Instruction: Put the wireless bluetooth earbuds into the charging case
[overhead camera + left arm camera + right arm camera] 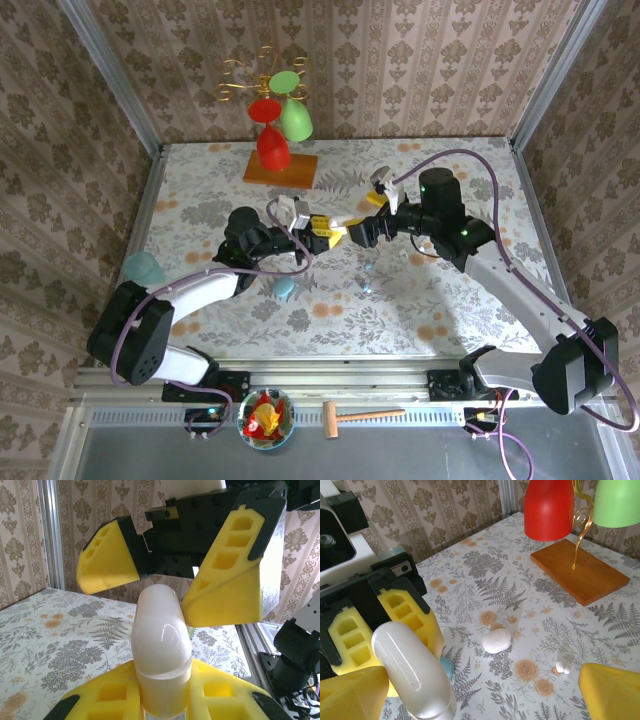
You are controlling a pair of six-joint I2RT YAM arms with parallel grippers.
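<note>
I spot the tiny white earbuds (561,667) loose on the floral table (485,580), near a spare white case (496,641); my left gripper (162,700) is clamped on the upright charging case (160,640); my right gripper (165,597) gapes wide, straddling its top.

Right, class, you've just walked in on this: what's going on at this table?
The left tool is shut on a white case and holds it up off the table. The right tool is open, with its fingers spread near the top of that case but not gripping it. A second white case and a tiny white earbud lie on the flowered table. Neither tool holds an earbud.
</note>
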